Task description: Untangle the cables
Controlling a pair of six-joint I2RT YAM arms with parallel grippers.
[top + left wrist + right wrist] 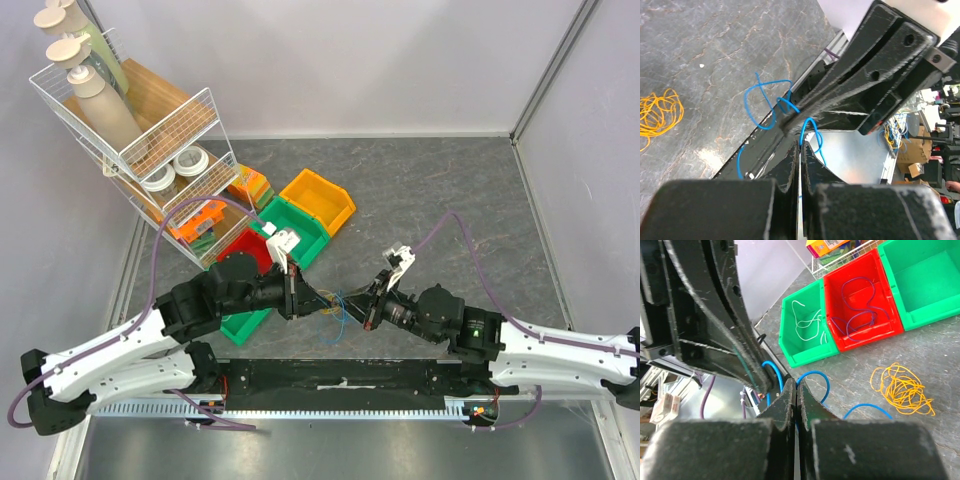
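We are finding both arms meeting high over the middle of the grey counter (940,350), tips almost touching, and we are judging this to be a pull-apart step on one strand. The left gripper (799,147) is showing its jaws pressed together, with the blue wire (815,372) emerging right at their tips, so we are reading it as pinching that wire. The right gripper (796,390) is likewise showing jaws pressed together on the same blue wire, which is looping out to either side of them. Holding the wire at two points just beside each other is, in our judgement, giving each arm an end to draw away and open the loops. The yellow tangle (901,387) is lying loose on the counter near the grippers and apart from both, with nothing holding it. Beyond it, a small green bin (810,356) is carrying a white strand (807,322) and a red bin (865,337) a purplish strand (860,314); we are taking this as sorting by colour, with blue in hand and yellow not yet dealt with.
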